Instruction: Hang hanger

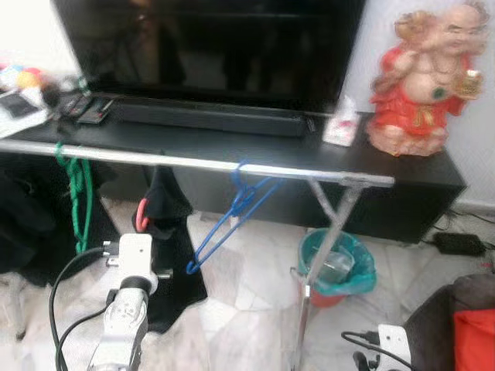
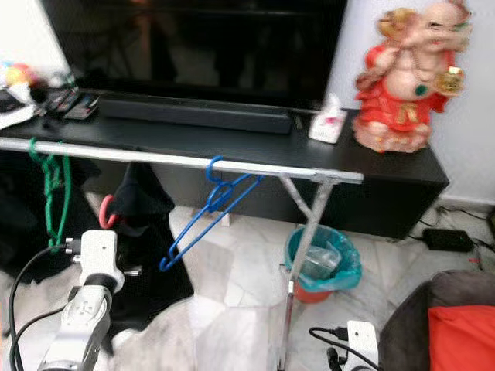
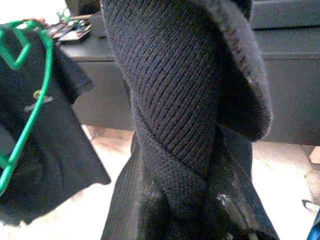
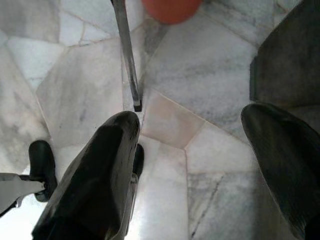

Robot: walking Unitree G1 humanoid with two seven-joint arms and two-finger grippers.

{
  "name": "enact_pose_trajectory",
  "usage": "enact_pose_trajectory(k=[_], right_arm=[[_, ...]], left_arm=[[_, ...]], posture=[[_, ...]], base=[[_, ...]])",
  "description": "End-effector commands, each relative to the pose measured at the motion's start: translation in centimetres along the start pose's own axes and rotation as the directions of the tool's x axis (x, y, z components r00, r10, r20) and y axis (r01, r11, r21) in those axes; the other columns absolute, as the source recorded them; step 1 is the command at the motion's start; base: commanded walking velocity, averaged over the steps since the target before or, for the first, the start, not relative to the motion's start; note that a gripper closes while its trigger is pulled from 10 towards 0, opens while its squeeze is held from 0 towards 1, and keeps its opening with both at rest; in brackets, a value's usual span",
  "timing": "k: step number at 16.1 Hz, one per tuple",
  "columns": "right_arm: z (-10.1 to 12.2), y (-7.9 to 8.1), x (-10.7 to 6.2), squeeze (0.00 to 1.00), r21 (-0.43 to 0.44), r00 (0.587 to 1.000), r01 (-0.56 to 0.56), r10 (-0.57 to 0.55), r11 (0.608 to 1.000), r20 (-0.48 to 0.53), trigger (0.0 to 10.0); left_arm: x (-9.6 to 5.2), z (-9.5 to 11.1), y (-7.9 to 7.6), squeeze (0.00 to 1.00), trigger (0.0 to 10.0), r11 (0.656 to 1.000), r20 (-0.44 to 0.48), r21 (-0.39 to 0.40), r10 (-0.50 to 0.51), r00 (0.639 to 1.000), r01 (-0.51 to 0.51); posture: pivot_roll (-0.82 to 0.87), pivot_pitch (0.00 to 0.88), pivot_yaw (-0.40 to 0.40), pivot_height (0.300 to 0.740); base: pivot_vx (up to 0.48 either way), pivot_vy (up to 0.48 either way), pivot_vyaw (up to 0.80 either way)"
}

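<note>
A silver rail (image 1: 193,162) is running across the scene in front of a black TV stand (image 1: 402,185), ending on slanted legs near the stand's right end. A dark garment (image 1: 166,232) is being held up under the rail near its middle, on a red-hooked hanger, and the left arm (image 1: 128,309) is reaching up to it from below; in the left wrist view black knit cloth is bunching right in front of the camera, so the left gripper (image 3: 185,200) looks to be clenching the garment, though its fingers are buried in the cloth.

The blue hanger (image 1: 232,220) is already hooking over the rail, just left of where the legs join, and is dangling crooked: its long axis is slanting down and to the left, its lower tip ending beside the garment. It is sitting up and to the right of the left gripper, which is the nearer one. Green hangers (image 1: 77,193) are hanging near the rail's left end.

The right gripper (image 4: 195,165) is idling low over the marble floor (image 4: 210,65), its fingers spread apart and gripping nothing, close to the rack's foot and a teal bin (image 1: 336,267).
</note>
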State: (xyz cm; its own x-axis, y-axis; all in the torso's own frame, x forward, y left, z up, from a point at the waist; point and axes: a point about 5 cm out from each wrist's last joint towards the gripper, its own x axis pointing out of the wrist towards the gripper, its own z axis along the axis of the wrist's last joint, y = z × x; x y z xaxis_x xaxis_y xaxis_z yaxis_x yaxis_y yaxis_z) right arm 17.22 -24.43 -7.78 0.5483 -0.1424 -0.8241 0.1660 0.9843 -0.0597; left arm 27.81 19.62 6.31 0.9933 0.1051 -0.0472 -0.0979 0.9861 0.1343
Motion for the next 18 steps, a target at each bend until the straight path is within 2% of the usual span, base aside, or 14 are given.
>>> enact_pose_trajectory(k=[1,18], right_arm=[[0.15,0.03,0.04,0.0,0.009,1.0,0.003,-0.003,1.0,-0.002,10.0],[0.13,-0.04,0.04,0.0,0.01,1.0,0.018,-0.017,1.0,-0.005,10.0]], left_arm=[[0.26,1.01,0.37,0.0,10.0,1.0,0.04,0.002,0.019,0.999,-0.019],[0.13,1.16,0.71,0.0,10.0,1.0,0.048,0.015,0.024,0.999,-0.025]], posture=[[0.05,0.0,-0.021,0.74],[0.05,0.0,-0.022,0.74]], base=[[0.24,0.0,0.0],[0.273,0.0,0.0]])
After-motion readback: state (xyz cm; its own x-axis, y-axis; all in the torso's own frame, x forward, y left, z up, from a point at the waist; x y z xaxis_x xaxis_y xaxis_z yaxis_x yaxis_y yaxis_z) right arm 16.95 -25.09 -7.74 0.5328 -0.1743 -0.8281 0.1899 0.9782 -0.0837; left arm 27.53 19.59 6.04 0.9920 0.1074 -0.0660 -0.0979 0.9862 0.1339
